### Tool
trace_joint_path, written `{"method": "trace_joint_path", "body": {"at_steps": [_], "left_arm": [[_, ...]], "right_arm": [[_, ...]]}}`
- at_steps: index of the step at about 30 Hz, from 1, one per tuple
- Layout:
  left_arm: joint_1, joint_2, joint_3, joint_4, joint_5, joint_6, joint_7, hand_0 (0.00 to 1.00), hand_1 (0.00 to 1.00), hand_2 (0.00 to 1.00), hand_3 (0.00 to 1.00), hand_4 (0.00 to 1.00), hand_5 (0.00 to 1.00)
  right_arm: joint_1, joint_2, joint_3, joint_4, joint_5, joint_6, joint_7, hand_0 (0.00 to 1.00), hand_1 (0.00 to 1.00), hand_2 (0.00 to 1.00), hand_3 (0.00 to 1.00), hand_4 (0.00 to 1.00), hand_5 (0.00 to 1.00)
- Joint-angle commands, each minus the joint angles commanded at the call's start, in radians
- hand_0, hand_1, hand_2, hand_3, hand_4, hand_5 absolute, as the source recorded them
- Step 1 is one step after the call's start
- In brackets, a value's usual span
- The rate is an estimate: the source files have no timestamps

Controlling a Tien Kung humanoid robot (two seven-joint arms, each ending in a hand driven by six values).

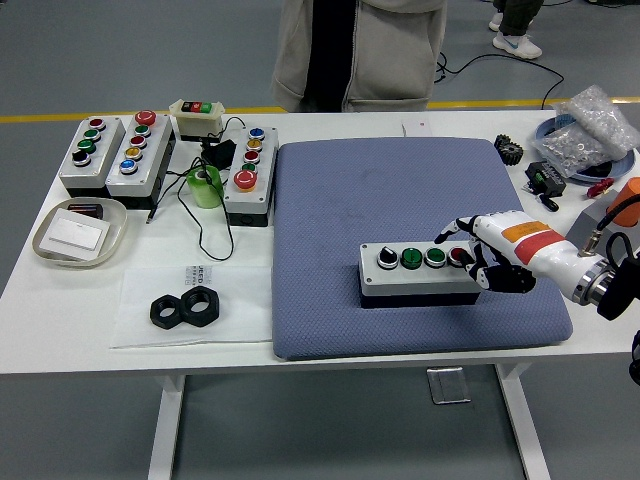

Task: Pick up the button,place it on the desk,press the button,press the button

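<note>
A grey button box [420, 270] with a black knob, two green buttons and a red button lies on the blue mat [410, 240], near its front right. My right hand [480, 250] comes in from the right and hovers over the box's right end, beside the red button [458, 256]. Its index finger [448, 232] points left above the buttons; the other fingers are curled under. It holds nothing. The left arm is out of view.
Three more button boxes [135, 150] stand at the back left with a green tape roll [205, 186] and cables. A tray [80, 232] and two black nuts [185, 308] lie at left. Parts and a bag [590, 125] sit at the right. A person [355, 50] stands behind the table.
</note>
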Motion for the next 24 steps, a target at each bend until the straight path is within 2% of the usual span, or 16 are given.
{"method": "trace_joint_path", "body": {"at_steps": [10,24], "left_arm": [[0.003,0.001,-0.007,-0.001,0.012,0.001,0.004,0.760,0.826,0.860,0.825,0.623,0.998],[0.000,0.001,-0.004,0.000,0.007,0.000,0.003,0.759,0.825,0.861,0.825,0.623,0.998]], "right_arm": [[0.017,0.018,-0.041,-0.048,0.006,0.016,-0.007,0.278,0.044,0.174,0.714,0.415,0.002],[0.022,0.019,-0.071,-0.060,0.001,0.031,-0.016,0.277,0.044,0.173,0.716,0.423,0.002]]}}
